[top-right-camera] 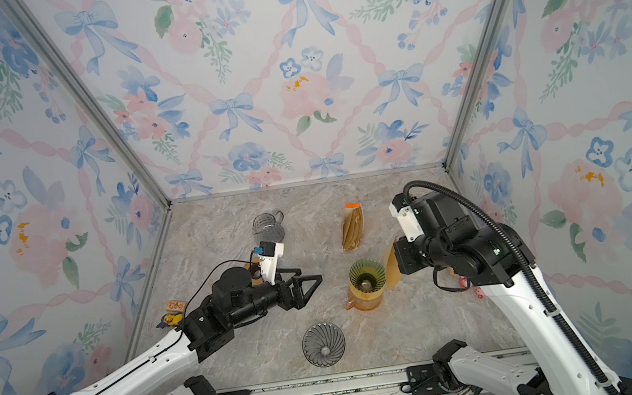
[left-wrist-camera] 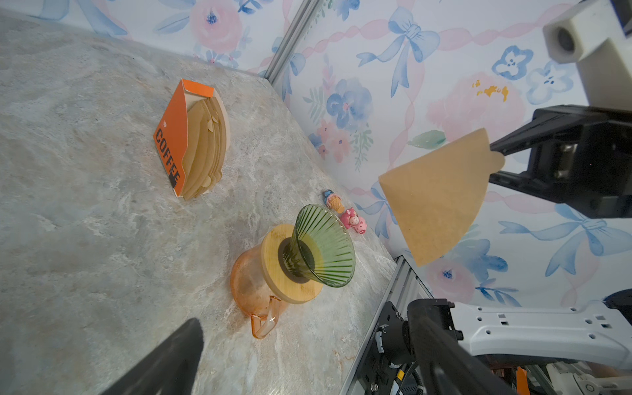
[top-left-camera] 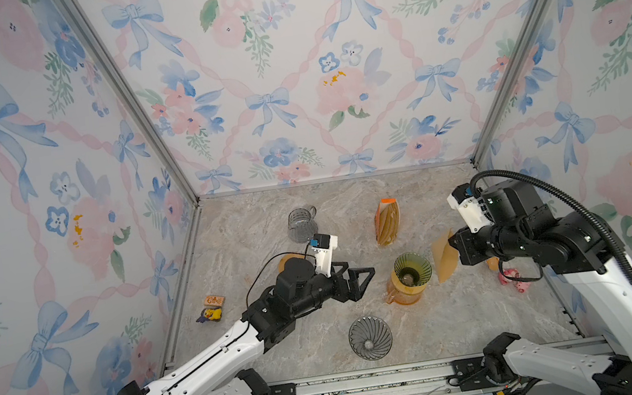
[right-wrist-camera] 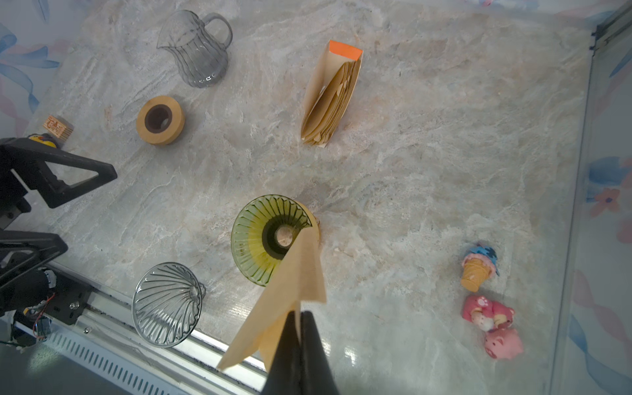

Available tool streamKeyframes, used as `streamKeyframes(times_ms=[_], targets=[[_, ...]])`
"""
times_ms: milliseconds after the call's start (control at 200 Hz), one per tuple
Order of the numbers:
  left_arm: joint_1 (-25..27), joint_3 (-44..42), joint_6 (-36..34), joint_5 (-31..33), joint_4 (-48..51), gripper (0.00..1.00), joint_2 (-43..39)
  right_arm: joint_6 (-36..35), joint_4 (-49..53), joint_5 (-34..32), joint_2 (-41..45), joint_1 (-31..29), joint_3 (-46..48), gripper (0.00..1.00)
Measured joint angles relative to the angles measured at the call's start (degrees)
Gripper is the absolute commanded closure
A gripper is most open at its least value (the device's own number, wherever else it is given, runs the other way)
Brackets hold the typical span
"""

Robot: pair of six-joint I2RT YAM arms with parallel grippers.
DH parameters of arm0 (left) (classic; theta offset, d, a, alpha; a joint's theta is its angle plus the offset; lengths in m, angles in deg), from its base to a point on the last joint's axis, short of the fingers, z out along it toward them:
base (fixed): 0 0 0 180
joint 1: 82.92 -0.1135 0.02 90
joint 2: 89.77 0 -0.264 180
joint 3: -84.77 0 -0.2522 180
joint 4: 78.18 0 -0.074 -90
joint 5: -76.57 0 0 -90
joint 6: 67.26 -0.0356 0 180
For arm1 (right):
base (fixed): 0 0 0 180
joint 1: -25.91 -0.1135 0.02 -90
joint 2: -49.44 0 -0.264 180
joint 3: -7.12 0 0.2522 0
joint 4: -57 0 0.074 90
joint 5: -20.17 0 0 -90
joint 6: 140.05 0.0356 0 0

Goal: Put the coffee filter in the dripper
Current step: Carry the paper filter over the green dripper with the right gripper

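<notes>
Filter of folded brown paper [left-wrist-camera: 441,198] hangs pinched in the right claw [left-wrist-camera: 492,162], raised beside the green ribbed glass dripper [left-wrist-camera: 321,246]. The left claw [top-left-camera: 358,274] gapes wide and empty. Best to turn the tip downward over the dripper's centre before letting go.

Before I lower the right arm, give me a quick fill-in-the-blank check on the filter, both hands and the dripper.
1. The coffee filter hangs from the right hand, whose jaws are ____ on its tab.
2. The left hand is open and holds ____.
3. The dripper seated on the orange carafe is coloured ____.

Missing words: shut; nothing; green.
</notes>
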Motion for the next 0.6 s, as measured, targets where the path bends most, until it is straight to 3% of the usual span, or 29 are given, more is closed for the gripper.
streamKeyframes(times_ms=[330,600], targets=[[0.0,-0.6,0.0,-1.8,-2.2,0.02,1.0,-0.1,0.8,7.0,-3.0,0.0,0.1,0.95],[0.0,-0.9,0.0,-2.3,-2.3,0.02,1.1,-0.9,-0.1,8.5,-9.4,0.0,1.6,0.95]])
